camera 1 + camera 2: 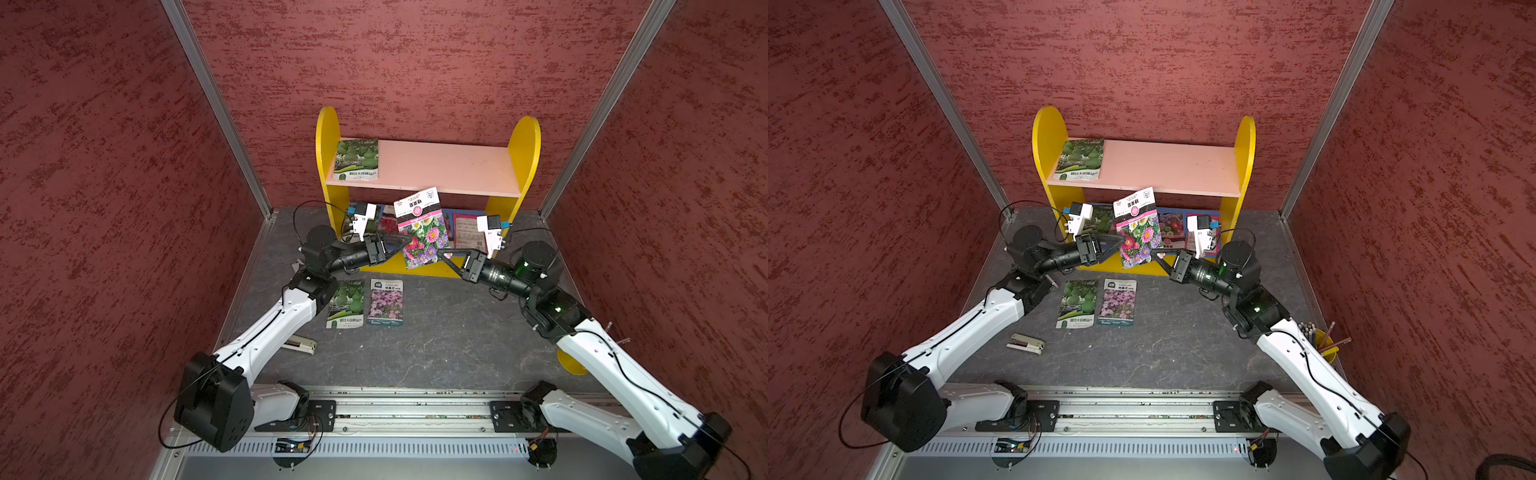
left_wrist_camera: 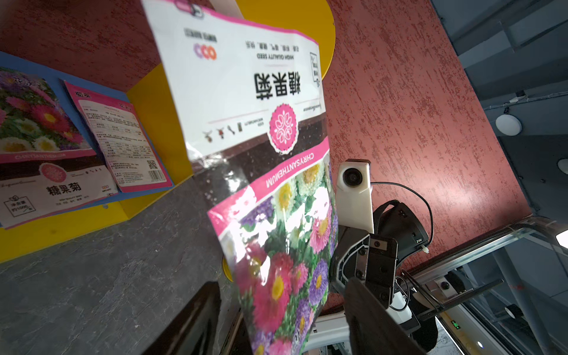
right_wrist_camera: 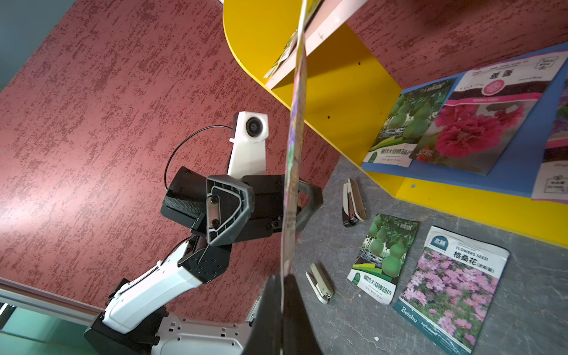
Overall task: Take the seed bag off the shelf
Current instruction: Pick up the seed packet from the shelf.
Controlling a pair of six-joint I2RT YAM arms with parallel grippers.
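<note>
A chrysanthemum seed bag [image 1: 422,232] [image 1: 1138,232], white at the top with pink and purple flowers below, hangs upright in the air in front of the shelf [image 1: 525,137] [image 1: 1246,137], clear of its pink upper board [image 1: 449,166]. My right gripper [image 1: 440,254] [image 3: 282,278] is shut on the bag's lower right corner; that wrist view shows the bag [image 3: 295,123] edge-on. My left gripper [image 1: 409,241] [image 2: 282,284] straddles the bag's [image 2: 261,123] left edge. Its jaws are open, with a gap on each side.
A green gourd bag [image 1: 356,160] lies on the upper board and several bags lie on the blue lower board [image 3: 507,172]. A gourd bag [image 1: 345,305] and a pink-flower bag [image 1: 386,303] lie on the table, with a stapler [image 1: 1025,344] and a yellow pencil cup [image 1: 1325,345]. Red walls enclose three sides.
</note>
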